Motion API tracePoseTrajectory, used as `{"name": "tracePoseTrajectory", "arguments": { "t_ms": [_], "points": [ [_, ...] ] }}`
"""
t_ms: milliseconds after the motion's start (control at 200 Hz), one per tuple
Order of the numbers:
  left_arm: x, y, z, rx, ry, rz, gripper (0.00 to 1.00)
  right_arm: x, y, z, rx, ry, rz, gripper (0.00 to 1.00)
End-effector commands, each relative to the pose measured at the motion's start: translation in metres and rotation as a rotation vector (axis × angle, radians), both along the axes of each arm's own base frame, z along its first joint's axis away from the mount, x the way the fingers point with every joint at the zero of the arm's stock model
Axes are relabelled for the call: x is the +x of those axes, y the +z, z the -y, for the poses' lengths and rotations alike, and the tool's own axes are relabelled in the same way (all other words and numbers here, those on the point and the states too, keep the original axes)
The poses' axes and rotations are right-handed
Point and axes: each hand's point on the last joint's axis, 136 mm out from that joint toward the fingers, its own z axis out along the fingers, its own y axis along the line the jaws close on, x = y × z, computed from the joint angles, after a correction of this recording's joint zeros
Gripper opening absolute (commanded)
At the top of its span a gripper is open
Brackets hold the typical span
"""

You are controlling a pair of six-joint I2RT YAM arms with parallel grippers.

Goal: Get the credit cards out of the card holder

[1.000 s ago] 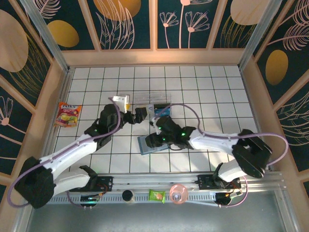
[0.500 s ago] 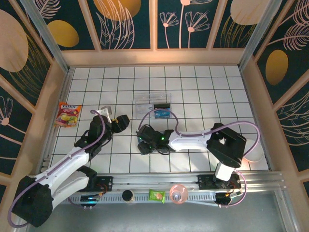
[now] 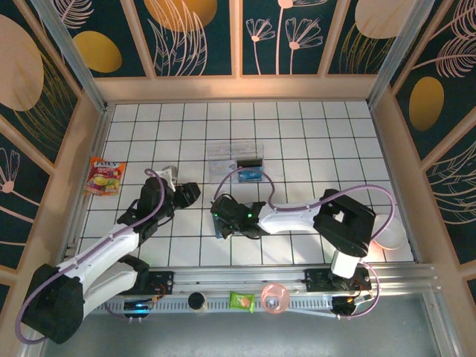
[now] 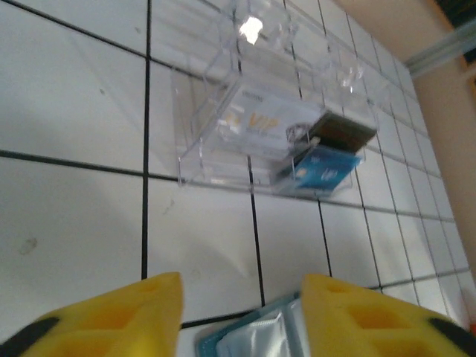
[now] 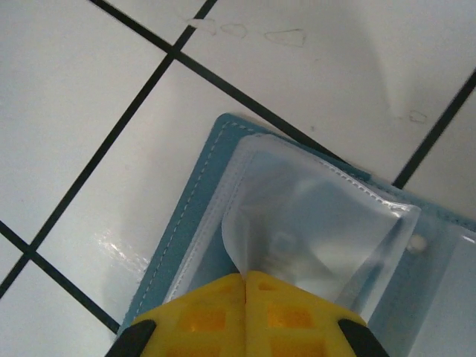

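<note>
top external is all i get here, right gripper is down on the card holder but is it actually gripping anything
Observer: Yes. In the right wrist view the right gripper is shut on a clear sleeve of the open card holder, bunching the plastic.
Operator: any card in that sleeve
Observer: None shows in it; the plastic looks empty and see-through.
Operator: and the left gripper
Observer: The left wrist view shows the left gripper open and holding nothing, with the clear tray ahead of it; a white card marked VIP and a blue card lie in that tray.
</note>
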Motion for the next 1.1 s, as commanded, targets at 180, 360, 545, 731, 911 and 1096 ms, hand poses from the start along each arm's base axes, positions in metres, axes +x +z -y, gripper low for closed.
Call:
{"name": "tracePoseTrajectory", "arguments": {
  "t_ms": [180,360,545,731,911,1096],
  "points": [
    [-0.028,-0.023,0.049,-0.027,-0.190,-0.079,0.24,0.012,0.045,0.000,0.343,-0.062,-0.051,0.00],
    [-0.043,-0.045,0.073,0.004,-0.284,-0.148,0.12,0.012,0.049,0.001,0.396,-0.079,-0.078,0.00],
    [-0.048,-0.058,0.088,0.053,-0.347,-0.185,0.08,0.012,0.051,0.004,0.406,-0.099,-0.080,0.02],
    [-0.047,-0.051,0.105,0.057,-0.400,-0.183,0.07,0.022,0.075,0.029,0.438,-0.189,0.000,0.40],
    [-0.061,-0.058,0.136,0.077,-0.512,-0.226,0.08,0.030,0.093,0.072,0.459,-0.320,0.053,0.41],
    [-0.086,-0.076,0.185,0.100,-0.680,-0.287,0.08,0.029,0.097,0.105,0.465,-0.403,0.070,0.36]
  ]
}}
